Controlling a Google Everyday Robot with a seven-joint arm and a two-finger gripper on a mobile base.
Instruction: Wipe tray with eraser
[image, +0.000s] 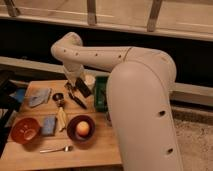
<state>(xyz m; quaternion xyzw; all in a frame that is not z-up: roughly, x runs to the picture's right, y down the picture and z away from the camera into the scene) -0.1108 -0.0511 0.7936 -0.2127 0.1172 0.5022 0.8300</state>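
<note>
Tray (101, 94) sits beside the gripper (80, 89) clamping the eraser (83, 88).

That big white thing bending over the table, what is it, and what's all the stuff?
It's a robot's arm, seen by one camera looking down from behind it. At its end is a gripper, a two-finger hand, shut on a dark eraser, just left of the green tray it should wipe. On the wooden table lie a blue pad, a grey-blue cloth, an orange bowl, a dark bowl holding something round, and a fork.
</note>
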